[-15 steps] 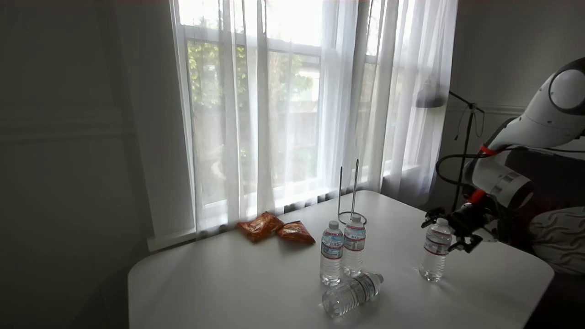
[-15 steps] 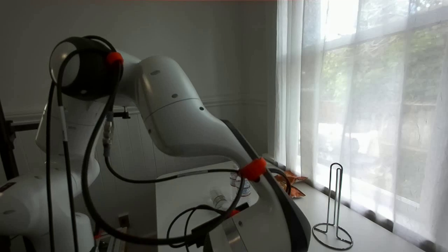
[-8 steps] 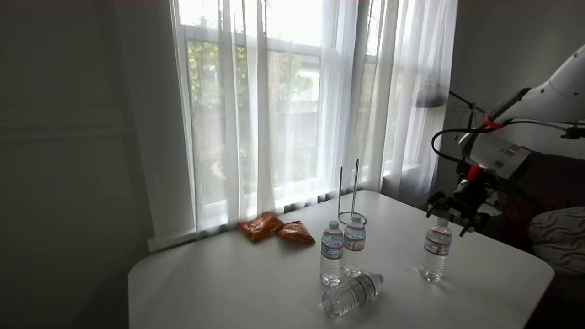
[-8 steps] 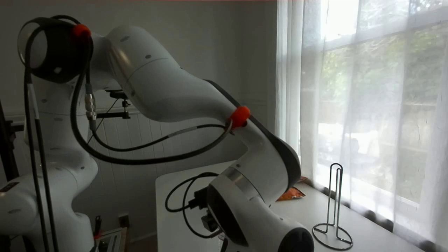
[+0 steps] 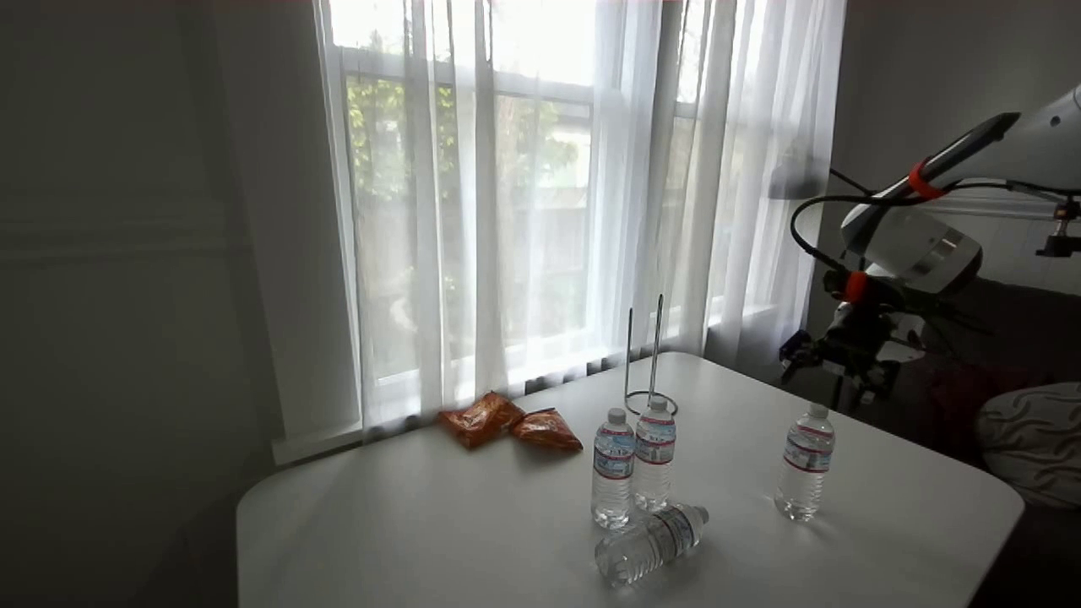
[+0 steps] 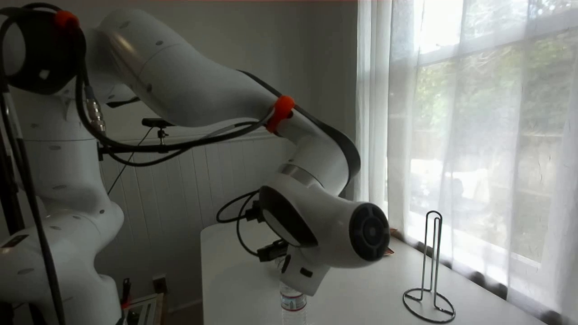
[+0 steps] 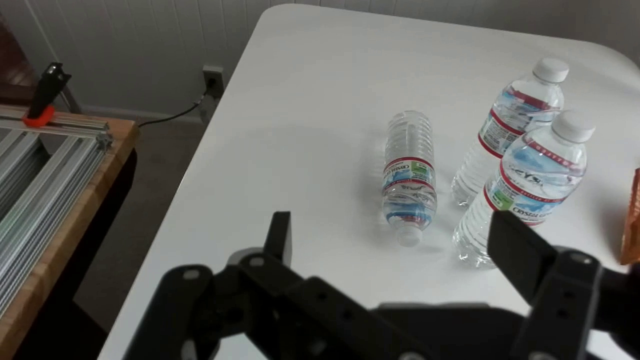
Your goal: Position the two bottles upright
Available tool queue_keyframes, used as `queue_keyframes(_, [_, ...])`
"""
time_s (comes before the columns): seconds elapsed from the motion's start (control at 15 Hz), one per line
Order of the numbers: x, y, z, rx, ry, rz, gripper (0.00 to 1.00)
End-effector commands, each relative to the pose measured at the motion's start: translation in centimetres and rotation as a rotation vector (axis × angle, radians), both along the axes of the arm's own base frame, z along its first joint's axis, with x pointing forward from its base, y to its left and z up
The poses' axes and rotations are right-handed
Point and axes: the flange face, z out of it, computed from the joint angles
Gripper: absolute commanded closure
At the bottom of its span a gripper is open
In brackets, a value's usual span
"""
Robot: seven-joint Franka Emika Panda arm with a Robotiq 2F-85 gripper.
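One clear water bottle (image 5: 649,545) lies on its side on the white table; in the wrist view this lying bottle (image 7: 410,172) points its cap toward me. Close beside it two similar bottles stand upright, a nearer one (image 5: 613,473) and one behind (image 5: 655,452). Apart from them, another bottle (image 5: 805,469) is upright; its label band (image 6: 293,301) shows beneath my wrist in an exterior view. My gripper (image 5: 828,384) hovers above and behind that lone bottle, touching nothing. In the wrist view the gripper (image 7: 392,237) is wide open, with table and bottles seen beyond its fingers.
Orange snack packets (image 5: 483,420) lie by the window. A wire stand (image 6: 425,257) rises from the table (image 5: 422,523) near the curtains. Beyond the table edge is a wooden bench (image 7: 117,145) with metal rails. A floor lamp (image 5: 798,179) stands behind.
My gripper has risen up and away from the lone upright bottle, staying open. The arm has swung upward in both exterior views. All the bottles have kept their places.
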Motion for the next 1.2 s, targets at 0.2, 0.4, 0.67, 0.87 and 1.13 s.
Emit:
queue_keyframes(0.2, [0.1,10.4,1.6,-0.290,-0.019,-0.020,0.00])
queue_keyframes(0.4, [1.6,11.3,0.7,-0.295,-0.042,-0.004,0.00])
queue_keyframes(0.67, [1.3,13.4,-0.5,-0.355,-0.062,0.007,0.00])
queue_keyframes(0.87, [2.0,13.7,-1.7,-0.350,-0.063,0.037,0.00])
queue_keyframes(1.13, [3.1,15.8,-4.3,-0.363,-0.076,0.092,0.00])
